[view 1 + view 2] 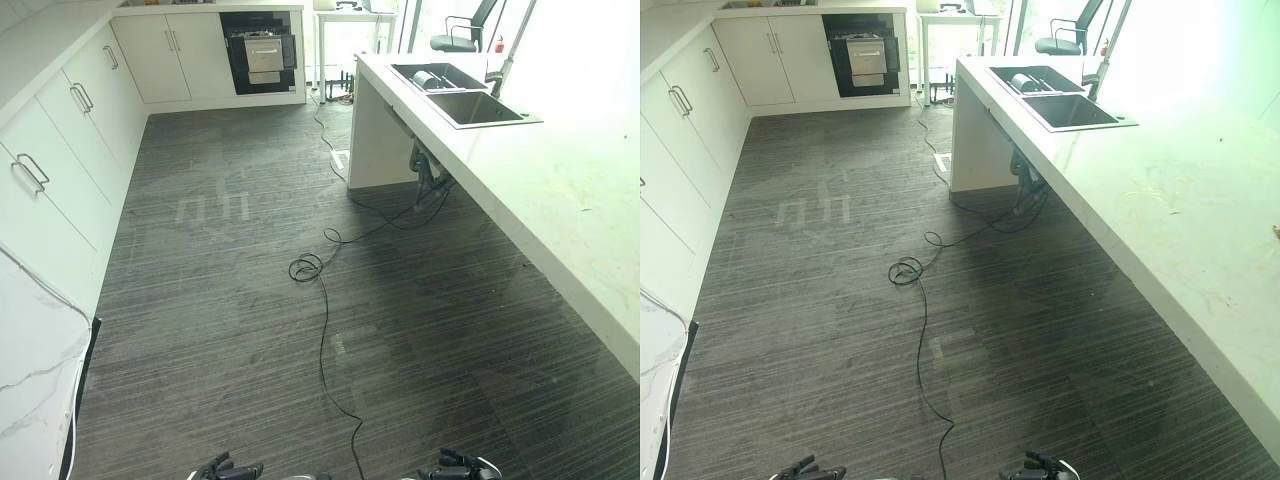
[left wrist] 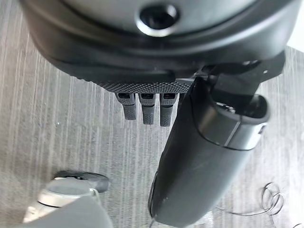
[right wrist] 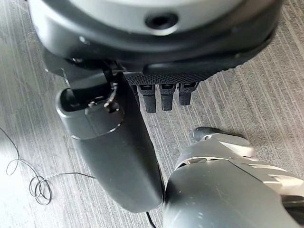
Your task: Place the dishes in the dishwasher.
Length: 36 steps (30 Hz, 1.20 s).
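The two head views are looking down and forward along a kitchen floor (image 1: 260,300) from standing height, sharing the far dishwasher (image 1: 262,50), the white surface (image 1: 1180,200) with its sink (image 1: 480,105), and the cabinets (image 1: 60,150). Each wrist view is facing straight down at the floor, very near along its own robot hand: left robot hand (image 2: 199,161), right robot hand (image 3: 118,152).

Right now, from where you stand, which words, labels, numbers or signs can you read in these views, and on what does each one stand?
No text can be read here.
Pale marks on the floor: shapes only, not legible letters.
Front of the dishwasher: any label is too small to read.
Red object beyond the sink: too small to read.
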{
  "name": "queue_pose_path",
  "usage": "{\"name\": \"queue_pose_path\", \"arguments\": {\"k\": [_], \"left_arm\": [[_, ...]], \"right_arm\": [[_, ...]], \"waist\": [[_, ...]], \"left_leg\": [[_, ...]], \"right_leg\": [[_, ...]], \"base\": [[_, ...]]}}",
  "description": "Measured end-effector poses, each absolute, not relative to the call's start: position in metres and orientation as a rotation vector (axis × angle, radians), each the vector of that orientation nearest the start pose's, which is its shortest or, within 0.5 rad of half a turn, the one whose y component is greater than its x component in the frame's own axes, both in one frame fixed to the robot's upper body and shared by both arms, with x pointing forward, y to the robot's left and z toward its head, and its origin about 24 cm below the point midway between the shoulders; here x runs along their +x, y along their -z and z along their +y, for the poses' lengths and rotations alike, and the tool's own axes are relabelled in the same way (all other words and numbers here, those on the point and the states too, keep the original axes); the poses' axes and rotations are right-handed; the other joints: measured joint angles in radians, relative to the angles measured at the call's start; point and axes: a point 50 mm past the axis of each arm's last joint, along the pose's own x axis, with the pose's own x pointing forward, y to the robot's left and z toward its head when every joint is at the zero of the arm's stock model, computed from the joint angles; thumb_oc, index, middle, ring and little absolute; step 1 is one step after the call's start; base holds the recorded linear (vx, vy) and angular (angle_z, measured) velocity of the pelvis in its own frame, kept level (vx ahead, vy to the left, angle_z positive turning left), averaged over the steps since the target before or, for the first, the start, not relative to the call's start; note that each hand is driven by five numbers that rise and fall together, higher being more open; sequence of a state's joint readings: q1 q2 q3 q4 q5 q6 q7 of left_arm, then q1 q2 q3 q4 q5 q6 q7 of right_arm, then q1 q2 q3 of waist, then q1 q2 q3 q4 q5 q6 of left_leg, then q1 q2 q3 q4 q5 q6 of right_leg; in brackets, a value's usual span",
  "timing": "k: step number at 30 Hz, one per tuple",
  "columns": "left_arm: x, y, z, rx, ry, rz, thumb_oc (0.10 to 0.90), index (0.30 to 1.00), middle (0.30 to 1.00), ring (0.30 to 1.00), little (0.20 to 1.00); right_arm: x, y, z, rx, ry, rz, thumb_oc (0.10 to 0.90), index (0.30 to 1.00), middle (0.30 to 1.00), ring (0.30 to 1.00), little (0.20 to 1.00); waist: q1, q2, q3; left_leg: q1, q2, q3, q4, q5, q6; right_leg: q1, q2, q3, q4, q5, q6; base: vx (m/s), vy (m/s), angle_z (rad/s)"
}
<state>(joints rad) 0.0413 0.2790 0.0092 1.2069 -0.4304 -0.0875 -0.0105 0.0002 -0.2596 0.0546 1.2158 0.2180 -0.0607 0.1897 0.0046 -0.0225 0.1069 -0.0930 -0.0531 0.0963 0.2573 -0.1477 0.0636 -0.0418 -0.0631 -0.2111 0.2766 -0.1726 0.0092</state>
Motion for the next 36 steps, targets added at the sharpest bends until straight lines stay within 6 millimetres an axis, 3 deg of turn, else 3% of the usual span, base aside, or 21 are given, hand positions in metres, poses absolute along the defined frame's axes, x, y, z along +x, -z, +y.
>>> {"name": "queue_pose_path", "arguments": {"k": [8,12,17,22,23,24,25,26,27,28,29,30,32,34,36], "left_arm": [[0.117,0.135,0.263,-0.171,-0.420,0.863,0.800,0.900,0.900,0.900,0.900],[0.117,0.132,0.262,-0.213,-0.441,0.830,0.800,0.900,0.900,0.900,0.900],[0.123,0.123,0.260,-0.221,-0.423,0.757,0.800,0.900,0.900,0.900,0.900],[0.126,0.119,0.260,-0.227,-0.416,0.726,0.800,0.900,0.900,0.900,0.900],[0.129,0.116,0.262,-0.270,-0.443,0.684,0.800,0.900,0.900,0.900,0.900],[0.135,0.111,0.266,-0.297,-0.457,0.643,0.800,0.900,0.900,0.900,0.900],[0.138,0.110,0.266,-0.311,-0.461,0.631,0.800,0.900,0.900,0.900,0.900],[0.141,0.110,0.262,-0.327,-0.444,0.621,0.800,0.900,0.900,0.900,0.900],[0.149,0.106,0.258,-0.337,-0.408,0.586,0.800,0.900,0.900,0.900,0.900],[0.147,0.106,0.258,-0.339,-0.402,0.584,0.800,0.900,0.900,0.900,0.900],[0.144,0.106,0.258,-0.336,-0.404,0.584,0.800,0.900,0.900,0.900,0.900],[0.139,0.105,0.256,-0.334,-0.392,0.576,0.800,0.900,0.900,0.900,0.900],[0.141,0.102,0.248,-0.343,-0.364,0.548,0.800,0.900,0.900,0.900,0.900],[0.133,0.106,0.240,-0.374,-0.353,0.561,0.800,0.900,0.900,0.900,0.900],[0.125,0.110,0.235,-0.392,-0.350,0.579,0.800,0.900,0.900,0.900,0.900]], "right_arm": [[0.141,0.132,-0.230,0.067,0.017,0.869,0.800,0.900,0.900,0.900,0.900],[0.155,0.119,-0.226,0.056,-0.001,0.776,0.800,0.900,0.900,0.900,0.900],[0.175,0.088,-0.225,0.020,-0.028,0.605,0.800,0.900,0.900,0.900,0.900],[0.180,0.082,-0.224,0.016,-0.040,0.573,0.800,0.900,0.900,0.900,0.900],[0.187,0.075,-0.221,0.013,-0.056,0.539,0.800,0.900,0.900,0.900,0.900],[0.191,0.071,-0.219,0.013,-0.069,0.519,0.800,0.900,0.900,0.900,0.900],[0.191,0.069,-0.220,0.010,-0.071,0.510,0.800,0.900,0.900,0.900,0.900],[0.191,0.068,-0.225,-0.008,-0.068,0.511,0.800,0.900,0.900,0.900,0.900],[0.194,0.064,-0.232,-0.032,-0.066,0.501,0.800,0.900,0.900,0.900,0.900],[0.192,0.064,-0.234,-0.037,-0.062,0.505,0.800,0.900,0.900,0.900,0.900],[0.191,0.064,-0.233,-0.037,-0.064,0.507,0.800,0.900,0.900,0.900,0.900],[0.189,0.063,-0.234,-0.038,-0.067,0.502,0.800,0.900,0.900,0.900,0.900],[0.194,0.056,-0.238,-0.044,-0.060,0.467,0.800,0.900,0.900,0.900,0.900],[0.191,0.048,-0.241,-0.045,-0.075,0.430,0.800,0.900,0.900,0.900,0.900],[0.181,0.047,-0.247,-0.069,-0.089,0.434,0.800,0.900,0.900,0.900,0.900]], "waist": [[0.001,0.014,0.006],[0.000,0.016,0.008],[-0.001,0.012,0.026],[0.001,0.007,0.044],[0.014,-0.006,0.084],[0.028,-0.038,0.110],[0.024,-0.057,0.124],[0.025,-0.056,0.132],[0.026,-0.047,0.161],[0.027,-0.041,0.168],[0.027,-0.041,0.168],[0.019,-0.025,0.171],[0.020,0.012,0.188],[0.012,0.061,0.193],[-0.002,0.069,0.193]], "left_leg": [[-0.001,-0.001,-0.005,0.000,0.004,0.002],[-0.002,-0.001,-0.015,0.000,0.004,0.002],[-0.002,0.001,-0.020,-0.001,0.010,0.005],[0.013,-0.001,-0.014,-0.014,0.016,-0.004],[0.024,-0.008,0.014,-0.019,0.045,-0.048],[0.005,-0.022,0.041,0.019,0.059,-0.072],[-0.021,-0.036,0.049,0.066,0.080,-0.103],[-0.088,-0.035,0.041,0.168,0.104,-0.123],[-0.178,-0.018,0.044,0.318,0.125,-0.138],[-0.192,0.013,0.059,0.319,0.098,-0.121],[-0.190,0.036,0.068,0.278,0.089,-0.114],[-0.180,0.102,0.089,0.139,0.087,-0.125],[-0.191,0.183,0.089,0.045,0.093,-0.137],[-0.237,0.288,0.026,0.034,0.122,-0.182],[-0.235,0.308,0.012,0.043,0.125,-0.186]], "right_leg": [[0.000,0.000,-0.003,0.002,0.000,0.000],[-0.001,0.001,-0.015,-0.001,-0.004,-0.003],[-0.004,0.004,-0.019,0.004,-0.012,-0.006],[-0.004,0.002,-0.014,0.021,-0.023,-0.010],[-0.030,0.005,-0.014,0.080,-0.058,-0.019],[-0.057,-0.002,-0.009,0.131,-0.093,-0.058],[-0.049,-0.015,-0.008,0.124,-0.090,-0.100],[-0.066,-0.024,0.000,0.137,-0.086,-0.119],[-0.056,-0.025,-0.009,0.128,-0.081,-0.114],[-0.045,-0.017,-0.014,0.111,-0.071,-0.116],[-0.035,-0.012,-0.019,0.100,-0.074,-0.101],[-0.020,0.018,-0.016,0.076,-0.063,-0.069],[-0.018,0.053,-0.018,0.073,-0.062,-0.068],[0.001,0.102,-0.016,0.068,-0.065,-0.070],[0.043,0.090,0.007,0.069,-0.092,-0.053]], "base": [[0.00,-0.045,0.02],[0.03,-0.109,0.06],[0.02,-0.120,0.03],[0.02,-0.096,-0.05],[0.00,-0.138,-0.28],[0.02,-0.080,-0.12],[0.04,-0.064,0.12],[0.10,0.018,0.41],[0.16,0.063,0.21],[0.22,0.169,0.13],[0.21,0.199,0.08],[0.24,0.261,0.07],[0.24,0.230,-0.07],[0.33,0.341,-0.20],[0.44,0.498,-0.29]]}}
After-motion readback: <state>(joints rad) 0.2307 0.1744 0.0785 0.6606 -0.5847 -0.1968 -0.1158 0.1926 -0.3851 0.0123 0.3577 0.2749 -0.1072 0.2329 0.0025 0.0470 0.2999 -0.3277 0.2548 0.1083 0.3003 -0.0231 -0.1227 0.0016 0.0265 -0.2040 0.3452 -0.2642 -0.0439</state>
